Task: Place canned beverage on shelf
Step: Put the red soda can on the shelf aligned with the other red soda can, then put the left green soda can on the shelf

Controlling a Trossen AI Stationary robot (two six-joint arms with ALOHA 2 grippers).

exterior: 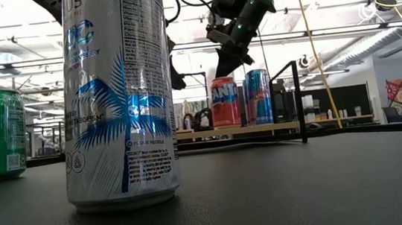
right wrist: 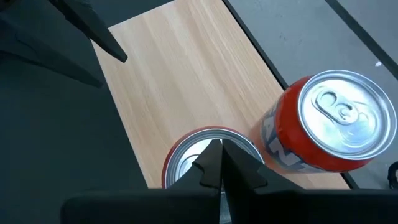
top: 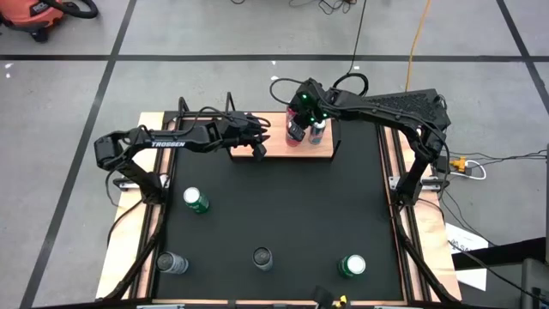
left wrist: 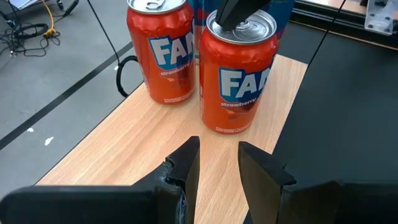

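right end effector (right wrist: 221,163) hovers closed and empty over a strawberry fanta can (left wrist: 239,71) already on the shelf (top: 322,151) (12 o'clock); left end effector (left wrist: 219,163) open nearby; next, fetch another can

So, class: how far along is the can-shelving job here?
Done: two strawberry Fanta cans and two blue cans stand on the shelf. In hand: nothing gripped. The right gripper hangs shut over one Fanta's top, the left gripper open above the shelf. Left: four cans on the black tabletop.
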